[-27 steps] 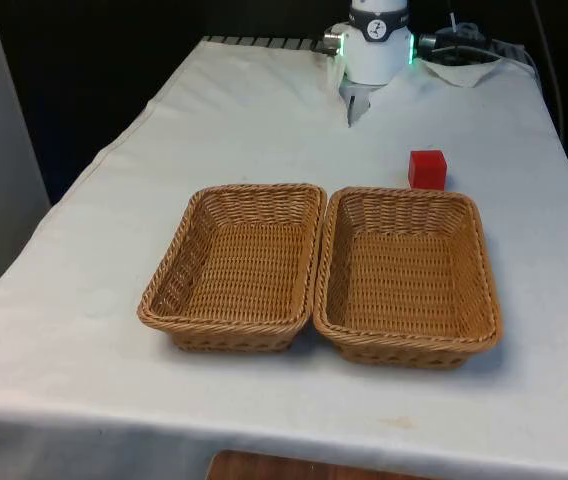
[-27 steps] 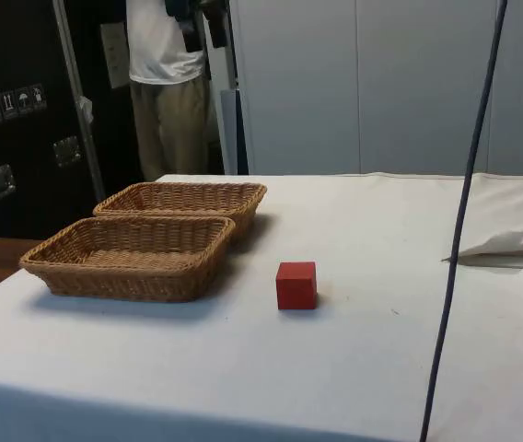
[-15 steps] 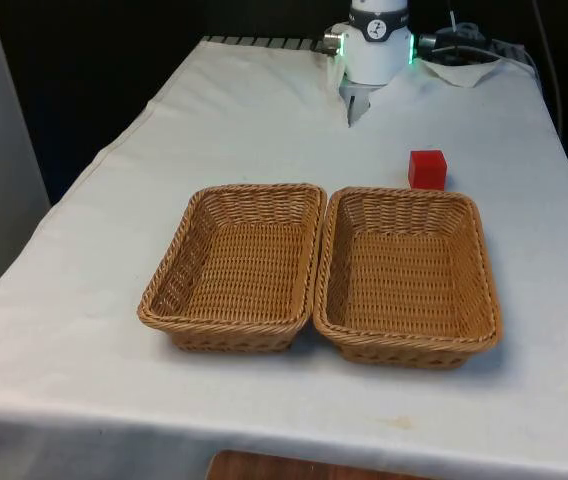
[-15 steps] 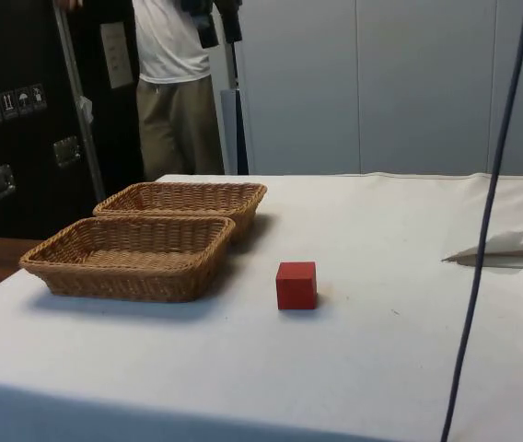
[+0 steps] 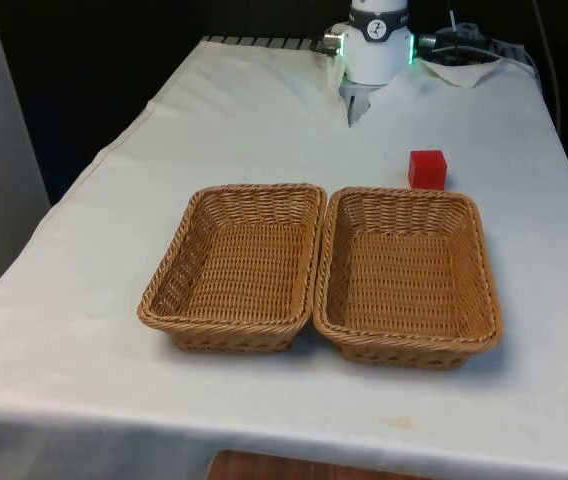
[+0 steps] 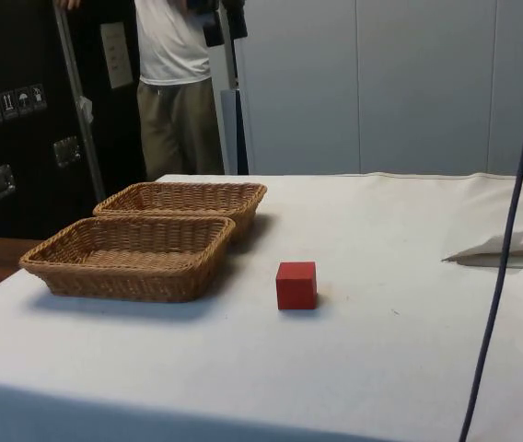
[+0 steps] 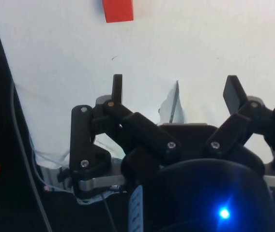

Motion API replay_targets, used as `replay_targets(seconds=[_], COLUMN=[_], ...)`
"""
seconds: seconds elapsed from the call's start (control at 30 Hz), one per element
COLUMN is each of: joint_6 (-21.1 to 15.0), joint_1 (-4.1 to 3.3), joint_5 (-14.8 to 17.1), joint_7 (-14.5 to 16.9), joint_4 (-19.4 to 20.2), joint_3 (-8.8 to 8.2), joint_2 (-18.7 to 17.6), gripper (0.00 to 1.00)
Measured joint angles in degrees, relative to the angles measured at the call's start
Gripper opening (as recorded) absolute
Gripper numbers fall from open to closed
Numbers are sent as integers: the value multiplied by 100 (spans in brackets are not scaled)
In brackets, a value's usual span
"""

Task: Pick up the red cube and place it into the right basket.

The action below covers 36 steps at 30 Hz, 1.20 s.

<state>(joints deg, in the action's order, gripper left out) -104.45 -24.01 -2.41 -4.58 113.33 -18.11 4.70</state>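
A red cube (image 5: 427,169) rests on the white cloth just behind the far edge of the right wicker basket (image 5: 404,194), towards the front view's right. The left basket (image 5: 259,189) stands touching it. In the side view the cube (image 6: 296,284) sits apart from the nearer basket (image 6: 123,281), with the second basket (image 6: 183,208) behind that one. Both baskets hold nothing. My gripper (image 7: 175,89) hangs high over the cloth, open, with nothing between its fingers. The cube (image 7: 117,10) lies well beyond the fingertips.
A person (image 6: 174,83) stands beyond the table in the side view. A dark cable (image 6: 510,230) hangs across that view's right. A fold of white cloth (image 6: 510,247) lies on the table near the robot's end.
The hanging cable in the side view has swung to the right, and the person has shifted a little. Cube and baskets have not moved.
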Motion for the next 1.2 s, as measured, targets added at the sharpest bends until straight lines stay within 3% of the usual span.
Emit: replay_targets(seconds=[0.23,0.57,0.8,0.9,1.2], joint_6=[-218,-831,-985,-1163,-1742], joint_1=[0,0,0,0,0], joint_5=[-46,-74,-74,-74,-69], joint_7=[-178,-481,-630,-745,-779], joint_4=[315,1043,1157,1306,1782], joint_3=[178,464,607,722,848], joint_2=[149,441,413,395,390], gripper=[100,100,100,100,100])
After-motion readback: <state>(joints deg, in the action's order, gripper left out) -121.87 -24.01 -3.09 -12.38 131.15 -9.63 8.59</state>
